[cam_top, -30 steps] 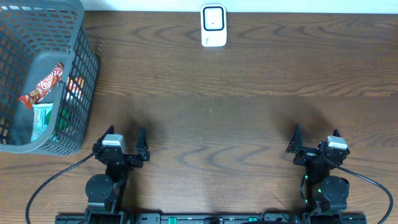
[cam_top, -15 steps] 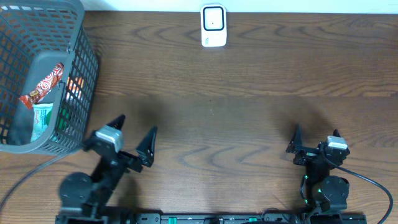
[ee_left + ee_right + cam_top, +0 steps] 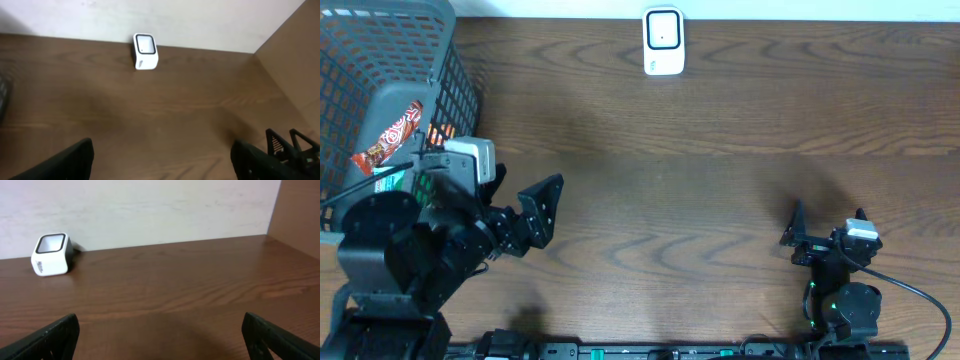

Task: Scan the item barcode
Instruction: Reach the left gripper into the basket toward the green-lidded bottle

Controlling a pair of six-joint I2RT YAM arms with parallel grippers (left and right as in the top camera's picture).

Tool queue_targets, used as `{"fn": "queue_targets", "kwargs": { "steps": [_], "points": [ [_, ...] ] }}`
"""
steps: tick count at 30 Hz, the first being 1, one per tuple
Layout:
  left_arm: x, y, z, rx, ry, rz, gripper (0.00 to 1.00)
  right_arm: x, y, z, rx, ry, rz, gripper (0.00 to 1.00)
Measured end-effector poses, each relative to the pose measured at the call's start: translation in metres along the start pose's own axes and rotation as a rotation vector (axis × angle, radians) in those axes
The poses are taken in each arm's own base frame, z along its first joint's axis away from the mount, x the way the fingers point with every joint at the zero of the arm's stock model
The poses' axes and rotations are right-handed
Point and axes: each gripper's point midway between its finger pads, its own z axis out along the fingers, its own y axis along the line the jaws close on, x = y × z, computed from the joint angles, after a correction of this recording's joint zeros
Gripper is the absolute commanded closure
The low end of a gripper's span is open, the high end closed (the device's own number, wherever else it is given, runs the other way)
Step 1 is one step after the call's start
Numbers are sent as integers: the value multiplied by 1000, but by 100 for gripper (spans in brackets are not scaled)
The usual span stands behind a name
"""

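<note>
- At far left, the grey basket sits on the table. A red snack wrapper lies inside with a green packet just below it. Something orange shows through the mesh, too hidden to name.
- Nothing has been lifted out: the goods to scan are all in the basket, well apart from the reader.
- Left gripper: over the last second its arm has risen off its rest and swung left toward the basket, so it now looms large in the overhead view, right beside the basket's near corner.
- Its jaws stand spread wide with nothing between them. The wrist camera looks across bare wood to the far wall, not yet down into the basket.
- Reading: this looks like the opening reach, with the pick still ahead. The arm probably needs to tip down over the rim before it can close on a packet.
- Centre, far edge: the white scanner stands upright against the wall, window facing the arms, untouched.
- Right gripper: parked low at the near edge, unmoved through the same second, fingers fully parted and empty.
</note>
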Motion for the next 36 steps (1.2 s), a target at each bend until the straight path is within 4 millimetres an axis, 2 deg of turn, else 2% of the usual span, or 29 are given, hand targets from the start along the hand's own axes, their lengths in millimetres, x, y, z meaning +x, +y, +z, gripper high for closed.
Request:
{"fn": "queue_targets", "kwargs": {
  "steps": [3,6,13,17,20,23,29,32,36],
  "points": [
    [-2,7,4,-33,6,-11,12,0,0,0,0,0,0,1],
    [-17,18,1,-119,-11,-51,12,0,0,0,0,0,0,1],
    [-92,46,-25,-390,-92,-147,12,0,0,0,0,0,0,1],
    [-126,84,-35,-590,-136,-254,12,0,0,0,0,0,0,1],
    [-137,126,-39,-736,-152,-381,12,0,0,0,0,0,0,1],
    [-128,176,-42,-875,-142,-550,12,0,0,0,0,0,0,1],
    [-86,261,-46,-1047,-45,-845,12,0,0,0,0,0,0,1],
    [-64,287,-39,-1067,30,-949,12,0,0,0,0,0,0,1],
    [-35,304,-26,-1077,144,-1063,12,0,0,0,0,0,0,1]
  ]
}}
